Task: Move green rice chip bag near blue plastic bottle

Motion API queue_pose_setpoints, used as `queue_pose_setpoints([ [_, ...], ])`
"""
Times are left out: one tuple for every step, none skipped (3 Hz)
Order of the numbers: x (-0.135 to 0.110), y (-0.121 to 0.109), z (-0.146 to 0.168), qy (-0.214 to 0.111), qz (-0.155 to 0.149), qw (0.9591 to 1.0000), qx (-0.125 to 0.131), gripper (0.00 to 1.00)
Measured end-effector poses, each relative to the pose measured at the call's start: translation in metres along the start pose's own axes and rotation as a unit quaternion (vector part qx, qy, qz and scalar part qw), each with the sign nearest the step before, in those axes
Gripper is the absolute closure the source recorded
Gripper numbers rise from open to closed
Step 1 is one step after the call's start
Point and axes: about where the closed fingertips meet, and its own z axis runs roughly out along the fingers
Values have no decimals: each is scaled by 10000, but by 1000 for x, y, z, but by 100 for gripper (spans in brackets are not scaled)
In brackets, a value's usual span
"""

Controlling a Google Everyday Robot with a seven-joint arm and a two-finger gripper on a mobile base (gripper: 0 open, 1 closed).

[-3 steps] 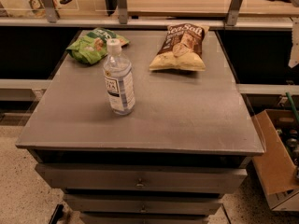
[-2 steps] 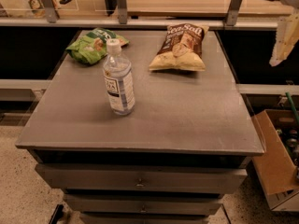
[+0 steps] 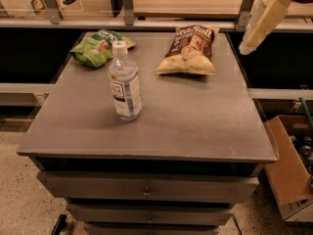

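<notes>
The green rice chip bag (image 3: 97, 48) lies flat at the far left corner of the grey table (image 3: 195, 124). The blue plastic bottle (image 3: 124, 84) stands upright with its white cap on, left of the table's middle, a short way in front of the green bag and apart from it. My gripper (image 3: 248, 44) hangs in the air at the upper right, above the table's far right corner, pointing down and left. It holds nothing and is far from the green bag.
A brown and yellow "Sea Salt" chip bag (image 3: 190, 50) lies at the far middle-right of the table. Drawers (image 3: 146, 190) sit under the tabletop. An open cardboard box (image 3: 288, 173) stands on the floor at the right. A rail and shelf run behind the table.
My gripper has come further into view from the upper right edge, moving left toward the table's far right corner. The bags and bottle have not moved.
</notes>
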Motion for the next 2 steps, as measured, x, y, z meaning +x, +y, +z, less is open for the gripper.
queue_pose_setpoints([
  [-34,4,17,7,744,9972,-10,0],
  [-54,20,43,25,1504,9885,-153,0],
])
